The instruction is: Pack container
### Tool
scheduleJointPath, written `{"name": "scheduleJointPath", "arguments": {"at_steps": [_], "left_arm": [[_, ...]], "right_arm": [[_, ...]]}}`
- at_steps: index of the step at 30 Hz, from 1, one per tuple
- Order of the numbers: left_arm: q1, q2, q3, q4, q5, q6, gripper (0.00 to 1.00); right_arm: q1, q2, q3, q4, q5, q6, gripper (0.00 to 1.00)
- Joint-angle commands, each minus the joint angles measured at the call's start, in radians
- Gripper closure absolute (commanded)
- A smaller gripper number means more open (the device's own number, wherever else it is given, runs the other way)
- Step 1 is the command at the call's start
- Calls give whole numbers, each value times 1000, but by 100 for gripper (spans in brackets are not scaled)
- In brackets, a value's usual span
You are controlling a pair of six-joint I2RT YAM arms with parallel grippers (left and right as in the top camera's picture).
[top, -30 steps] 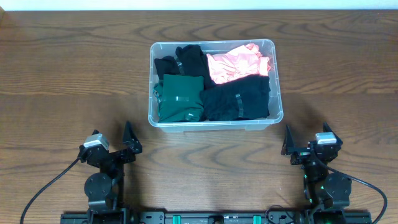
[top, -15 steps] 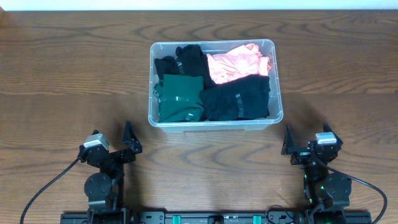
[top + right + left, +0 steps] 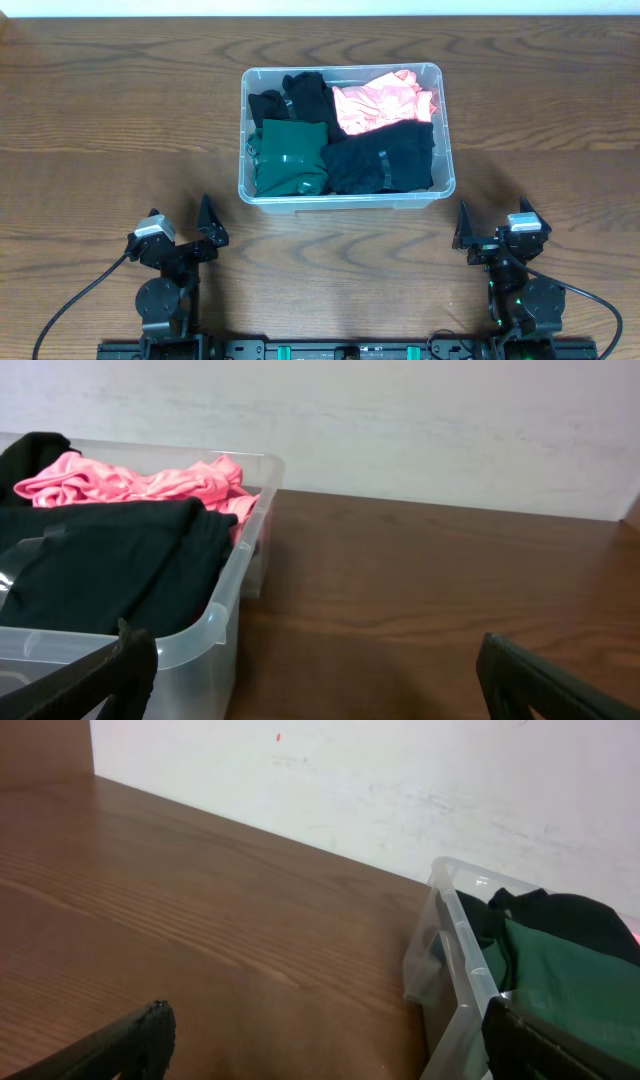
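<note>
Clear plastic container (image 3: pixel 340 201): it sits ahead of both arms with its long axis running 9 to 3 o'clock. We see it packed with a green garment (image 3: pixel 290 158), black garments (image 3: pixel 382 157) and a pink garment (image 3: pixel 380 105).
Left gripper (image 3: pixel 180 224): jaws spread wide with nothing between them. The container lies at about 2 o'clock from it.
Right gripper (image 3: pixel 493 228): jaws spread wide and likewise empty. The container lies at about 10 o'clock.
Nearer arm: we judge them about even, each clear of the near long wall.
Coming reach: we expect it to go toward 12 o'clock, angling inward.
</note>
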Motion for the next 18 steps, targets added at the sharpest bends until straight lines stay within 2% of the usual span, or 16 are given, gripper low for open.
{"name": "scheduleJointPath", "arguments": {"at_steps": [1,18], "left_arm": [[-3,-5,-22,-36,-1,1,2],[-53,-9,-22,-36,6,11,2]], "right_arm": [[-8,-9,-3,-3,0,3,1],[-8,-9,-3,-3,0,3,1]]}}
